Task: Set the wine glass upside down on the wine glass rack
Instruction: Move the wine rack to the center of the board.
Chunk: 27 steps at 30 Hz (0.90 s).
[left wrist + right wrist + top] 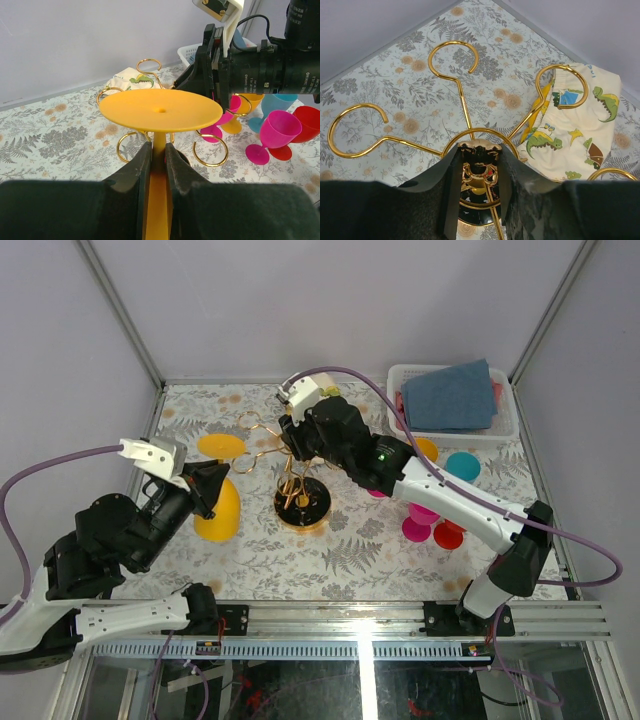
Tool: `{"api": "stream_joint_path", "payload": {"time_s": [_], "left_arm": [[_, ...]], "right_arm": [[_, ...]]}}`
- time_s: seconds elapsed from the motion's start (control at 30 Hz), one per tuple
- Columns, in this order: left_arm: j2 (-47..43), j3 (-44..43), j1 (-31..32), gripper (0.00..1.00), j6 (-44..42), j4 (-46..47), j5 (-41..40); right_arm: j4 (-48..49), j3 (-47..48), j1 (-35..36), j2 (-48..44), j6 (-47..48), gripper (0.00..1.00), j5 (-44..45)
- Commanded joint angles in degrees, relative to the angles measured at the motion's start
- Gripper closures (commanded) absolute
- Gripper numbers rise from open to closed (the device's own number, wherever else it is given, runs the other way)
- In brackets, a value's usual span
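Note:
A yellow plastic wine glass (217,510) hangs upside down left of the rack, its round foot (160,110) on top. My left gripper (159,155) is shut on its stem (159,142); the bowl is hidden below the fingers in the left wrist view. The wine glass rack (302,502) is a gold wire tree with curled loop arms (357,130) on a black, gold-rimmed base. My right gripper (478,160) reaches in from the right to its centre, and the jaws press both sides of the gold top knob (479,148). The glass's foot hovers higher than the loops (210,147).
A white basket (510,425) with a blue cloth stands at the back right. Pink (420,525), red (449,535), teal (462,465) and orange glasses lie right of the rack. A dinosaur-print cloth (575,125) lies behind the rack. The right arm (260,65) hangs above it.

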<state>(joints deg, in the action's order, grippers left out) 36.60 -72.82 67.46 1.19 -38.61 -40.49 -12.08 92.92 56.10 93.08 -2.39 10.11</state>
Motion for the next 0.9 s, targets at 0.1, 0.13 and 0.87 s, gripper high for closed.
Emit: {"api": "stream_joint_path", "payload": {"time_s": [0.1,0.13,0.87], "left_arm": [[-0.6,0.6,-0.1,1.00,0.5,2.6,-0.4],[-0.5,0.5,-0.1,1.00,0.5,2.6,-0.4],[-6.2,22.8,-0.1,1.00,-5.2,27.8,3.9]], "right_arm": [[7.5,1.3,-0.8,-1.3,5.0,1.00,5.5],[7.6,1.4,-1.3,-1.2,5.3,1.00,5.6],[6.5,6.1,-12.5,1.9,9.1,1.00,-1.9]]}}
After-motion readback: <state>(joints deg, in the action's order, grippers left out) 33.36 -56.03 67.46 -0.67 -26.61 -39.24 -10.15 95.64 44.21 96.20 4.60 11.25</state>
